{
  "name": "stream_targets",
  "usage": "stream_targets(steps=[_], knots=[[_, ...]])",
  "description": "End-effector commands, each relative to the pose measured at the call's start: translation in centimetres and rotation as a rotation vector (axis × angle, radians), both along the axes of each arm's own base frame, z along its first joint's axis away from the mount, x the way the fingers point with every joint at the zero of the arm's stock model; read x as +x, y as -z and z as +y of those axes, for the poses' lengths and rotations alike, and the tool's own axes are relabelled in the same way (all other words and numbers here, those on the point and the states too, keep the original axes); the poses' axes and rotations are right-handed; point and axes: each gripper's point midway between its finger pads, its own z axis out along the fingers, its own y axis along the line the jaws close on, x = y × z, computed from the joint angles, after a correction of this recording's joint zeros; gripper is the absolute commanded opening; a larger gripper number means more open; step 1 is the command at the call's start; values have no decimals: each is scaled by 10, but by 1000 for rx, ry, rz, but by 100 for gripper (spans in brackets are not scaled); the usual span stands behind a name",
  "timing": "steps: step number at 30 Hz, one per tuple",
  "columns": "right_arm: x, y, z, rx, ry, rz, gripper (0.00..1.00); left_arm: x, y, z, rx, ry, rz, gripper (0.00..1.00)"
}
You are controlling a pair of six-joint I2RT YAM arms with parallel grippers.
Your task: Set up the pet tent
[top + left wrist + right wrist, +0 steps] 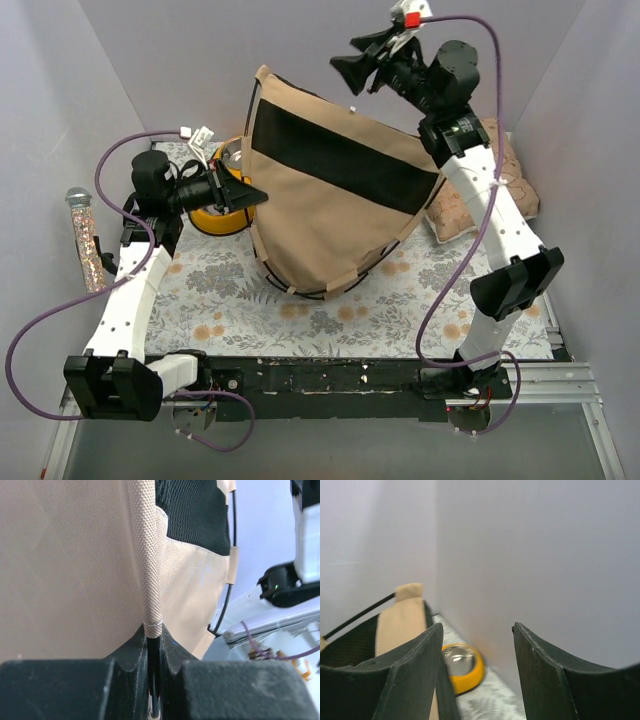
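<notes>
My left tool point(154, 642) is closed on a thin black pole point(153, 690) where it leaves the tan sleeve of the pet tent point(330, 200), which stands tipped up in the middle of the surface point(250, 310). My right tool point(352, 68) hangs open and empty above the tent's far edge. I judge the tent light, with limp canvas and springy poles, so poles and stitched sleeves are the holds. The open room lies near, with the yellow bowl point(215, 218) just beside my left tool and the cushion point(470, 205) at far right.

From above near edge, looks down. From left wrist, hard against tent point(65, 570), faces right. From right wrist, high up, faces far-left corner; shares bowl point(465, 667) with top view.
</notes>
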Motion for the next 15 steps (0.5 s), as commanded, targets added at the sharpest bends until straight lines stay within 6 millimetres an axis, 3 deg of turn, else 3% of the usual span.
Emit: stream_targets(steps=[1,4,7,10,15], knots=[[-36,-110,-80,54,323,-377,66,19,-54,-1,-137,-76,5,0],[-55,-115,-105,22,416,-401,67,45,-67,4,-200,-183,105,0],[-83,-97,-116,-56,402,-368,67,65,-71,4,-252,-224,219,0],[-117,-44,-113,-209,290,-309,64,84,-74,6,-305,-269,319,0],[-166,66,-111,-409,97,-125,58,108,-76,4,-354,-286,423,0]])
